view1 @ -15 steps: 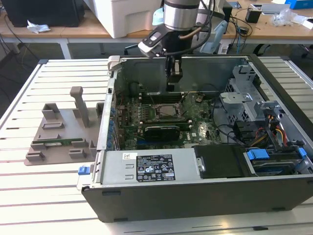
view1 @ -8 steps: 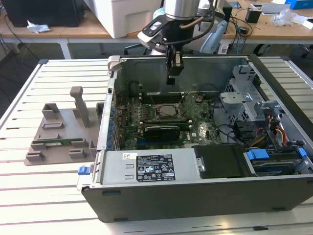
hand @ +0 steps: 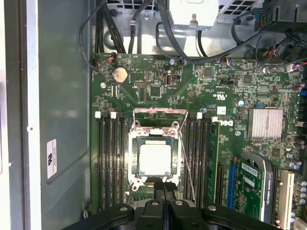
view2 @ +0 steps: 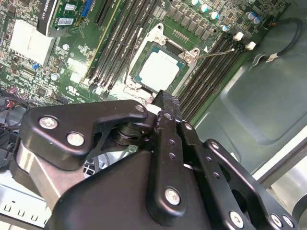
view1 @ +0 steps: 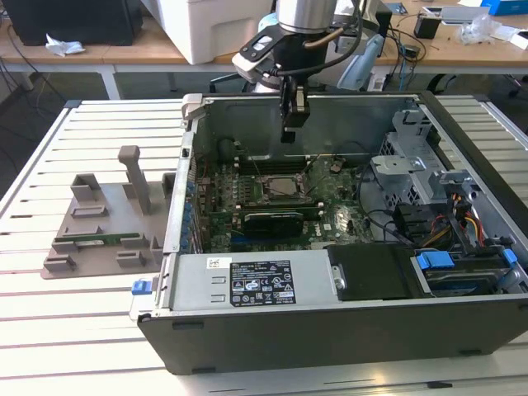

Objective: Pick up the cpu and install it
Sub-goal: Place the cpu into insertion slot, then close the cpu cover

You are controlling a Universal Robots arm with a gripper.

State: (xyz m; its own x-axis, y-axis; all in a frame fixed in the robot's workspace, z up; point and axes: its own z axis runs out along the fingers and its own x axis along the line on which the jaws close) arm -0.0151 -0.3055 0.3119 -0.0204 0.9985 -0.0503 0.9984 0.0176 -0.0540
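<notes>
**Cpu seated in the socket, closed fingers empty above it**

The small flat square cpu [hand: 154, 159], silver-grey on top with a thin green rim, lies level inside the square black-framed socket [hand: 135, 143] on the green motherboard [hand: 144, 81]. The socket's metal load plate [hand: 160, 110] is swung open and the thin wire lever [hand: 184, 163] stands loose beside it, so I judge the chip is placed but not clamped.

The black fingers [hand: 159, 191] are pressed together with nothing between them. They hang over the board by the socket's edge, apart from the chip.

Rows of black memory slots [hand: 109, 163] crowd both sides of the socket, and the walls of the dark grey open computer case [view1: 330, 330] hem in the arm. On the white slatted counter [view1: 49, 157], at the exterior view's left of the case, a grey plastic fixture [view1: 91, 210] holds a long green memory stick [view1: 99, 240], well apart.
</notes>
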